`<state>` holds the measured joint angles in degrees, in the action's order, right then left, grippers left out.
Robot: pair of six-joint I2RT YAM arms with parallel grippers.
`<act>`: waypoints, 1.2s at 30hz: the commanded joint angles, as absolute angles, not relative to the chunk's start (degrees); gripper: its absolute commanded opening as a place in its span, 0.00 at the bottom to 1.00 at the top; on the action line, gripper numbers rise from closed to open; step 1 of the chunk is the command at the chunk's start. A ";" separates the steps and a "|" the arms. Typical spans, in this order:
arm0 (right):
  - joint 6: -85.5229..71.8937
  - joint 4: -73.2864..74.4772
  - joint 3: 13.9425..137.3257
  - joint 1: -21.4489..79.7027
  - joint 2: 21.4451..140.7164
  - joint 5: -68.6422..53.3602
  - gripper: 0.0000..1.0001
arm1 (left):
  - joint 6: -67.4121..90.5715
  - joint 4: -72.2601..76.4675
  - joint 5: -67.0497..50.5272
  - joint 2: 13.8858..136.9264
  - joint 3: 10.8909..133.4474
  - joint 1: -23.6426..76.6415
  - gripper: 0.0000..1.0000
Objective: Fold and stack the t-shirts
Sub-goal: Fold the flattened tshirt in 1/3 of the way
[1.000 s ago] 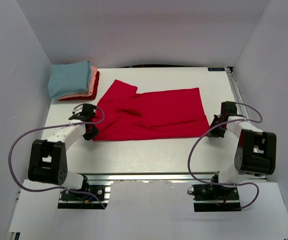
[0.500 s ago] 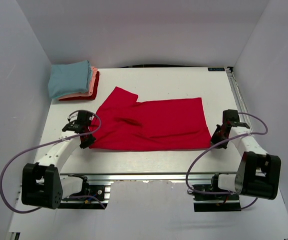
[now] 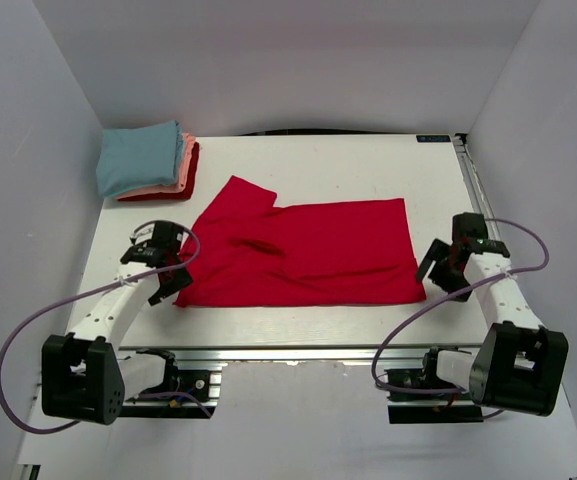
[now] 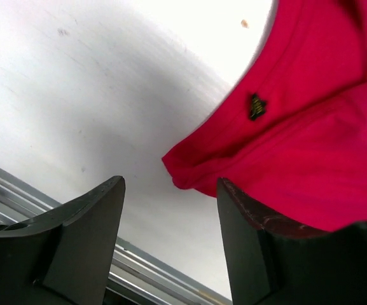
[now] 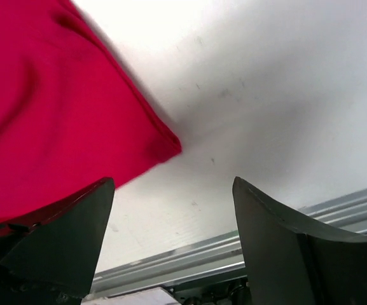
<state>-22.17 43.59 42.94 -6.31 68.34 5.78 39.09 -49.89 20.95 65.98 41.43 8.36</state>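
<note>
A bright red t-shirt [image 3: 303,250] lies folded lengthwise on the white table [image 3: 298,325], one sleeve sticking out toward the back left. Its near-left corner [image 4: 183,175] shows just beyond my left gripper [image 4: 170,190], which stands open with only bare table between its fingers. Its near-right corner [image 5: 167,143] lies beyond my right gripper [image 5: 173,190], also open and empty. In the top view the left gripper [image 3: 168,265] sits at the shirt's left edge and the right gripper [image 3: 446,265] at its right edge. A stack of folded t-shirts [image 3: 148,160], light blue over salmon-pink over red, rests at the back left.
White walls enclose the table on three sides. A metal rail [image 3: 308,352] runs along the near edge, also seen as the rail [image 5: 234,254] below the right fingers. Both arm bases and their looping purple cables [image 3: 28,300] occupy the near corners.
Both grippers have let go of the shirt's near corners and opened. The shirt's near edge was drawn toward the front of the table and now lies flat.
</note>
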 commanded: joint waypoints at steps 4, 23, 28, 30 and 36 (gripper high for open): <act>-14.88 42.28 58.08 -4.14 68.11 -0.15 0.81 | 38.15 -47.12 22.16 66.97 52.02 8.00 0.56; -17.93 13.36 76.72 32.16 100.88 -21.09 0.46 | 21.36 -21.27 -9.57 95.61 64.33 8.00 0.42; -18.19 12.66 82.52 34.97 108.00 -21.27 0.47 | 22.58 -20.48 -13.00 101.15 67.06 8.00 0.51; -18.19 12.74 83.49 35.24 109.33 -21.18 0.47 | 23.29 -20.30 -13.53 101.95 67.59 8.00 0.52; -18.46 12.74 85.16 36.21 112.41 -21.53 0.48 | 23.29 -21.27 -13.97 104.41 68.03 8.00 0.53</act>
